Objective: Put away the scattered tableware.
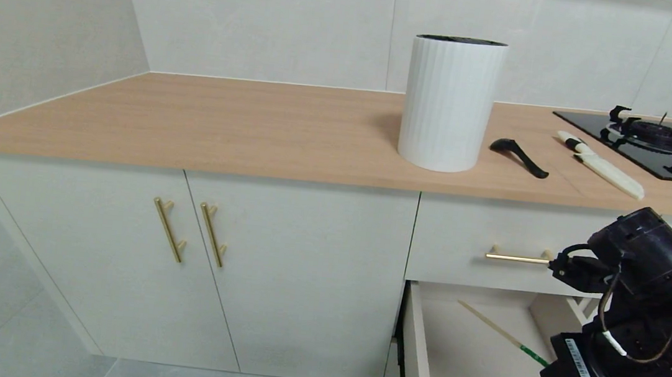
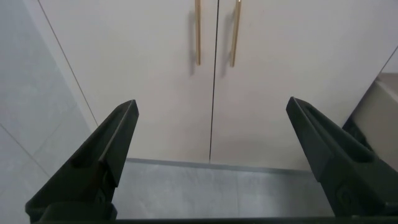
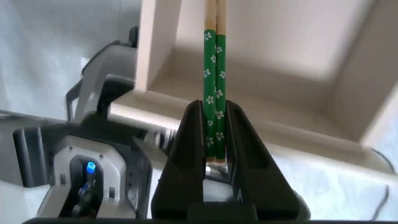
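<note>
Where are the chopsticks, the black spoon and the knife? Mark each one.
chopsticks [image 3: 214, 81], right wrist view, on the green flowered section.
black spoon [image 1: 520, 156], head view, on the middle of its handle.
knife [image 1: 609, 172], head view, on the pale blade.

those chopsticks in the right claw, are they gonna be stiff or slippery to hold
Probably stiff and light: the chopsticks are thin and run straight past the right claw without sagging. Pinched near one end, the two loose sticks might pivot or splay. Slim and smooth-looking, they could roll once in the drawer.
</note>
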Controlling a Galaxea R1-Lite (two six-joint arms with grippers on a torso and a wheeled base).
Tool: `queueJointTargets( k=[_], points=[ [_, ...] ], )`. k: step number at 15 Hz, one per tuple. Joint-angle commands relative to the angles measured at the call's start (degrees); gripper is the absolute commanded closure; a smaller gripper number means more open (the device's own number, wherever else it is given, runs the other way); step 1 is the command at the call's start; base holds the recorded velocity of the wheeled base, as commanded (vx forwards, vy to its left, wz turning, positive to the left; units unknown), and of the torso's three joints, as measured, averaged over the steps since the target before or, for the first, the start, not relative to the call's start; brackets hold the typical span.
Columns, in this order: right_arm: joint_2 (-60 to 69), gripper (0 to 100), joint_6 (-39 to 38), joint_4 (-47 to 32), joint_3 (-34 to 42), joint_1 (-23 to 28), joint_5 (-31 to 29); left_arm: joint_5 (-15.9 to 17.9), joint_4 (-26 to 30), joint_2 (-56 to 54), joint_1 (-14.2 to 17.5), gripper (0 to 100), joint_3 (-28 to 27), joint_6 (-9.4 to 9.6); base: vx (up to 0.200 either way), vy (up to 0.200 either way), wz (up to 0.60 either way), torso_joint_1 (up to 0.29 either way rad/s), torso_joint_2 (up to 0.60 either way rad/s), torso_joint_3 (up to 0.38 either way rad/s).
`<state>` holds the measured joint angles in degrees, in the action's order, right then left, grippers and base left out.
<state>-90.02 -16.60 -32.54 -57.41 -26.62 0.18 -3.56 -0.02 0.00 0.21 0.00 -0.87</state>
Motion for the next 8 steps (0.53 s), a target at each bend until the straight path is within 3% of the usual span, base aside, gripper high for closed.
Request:
queueJointTargets(
  k=[1, 5, 8],
  points=[
    [-1.7, 100, 0.0, 1.5, 2.0, -0.1, -0.7, 0.0, 0.0, 0.0, 0.1, 0, 0.0, -0.01, 0.000, 0.000, 0.00, -0.090, 0.45, 0.378],
    [-2.3, 100, 0.0, 3.5, 3.1, -0.5, -1.9, 0.0, 0.0, 0.0, 0.1, 0, 0.0, -0.01, 0.000, 0.000, 0.00, -0.049, 0.44, 0.382],
    [-2.3, 100, 0.0, 3.5, 3.1, -0.5, -1.9, 0.0, 0.0, 0.0, 0.1, 0, 0.0, -0.01, 0.000, 0.000, 0.00, -0.012, 0.15, 0.136]
  ],
)
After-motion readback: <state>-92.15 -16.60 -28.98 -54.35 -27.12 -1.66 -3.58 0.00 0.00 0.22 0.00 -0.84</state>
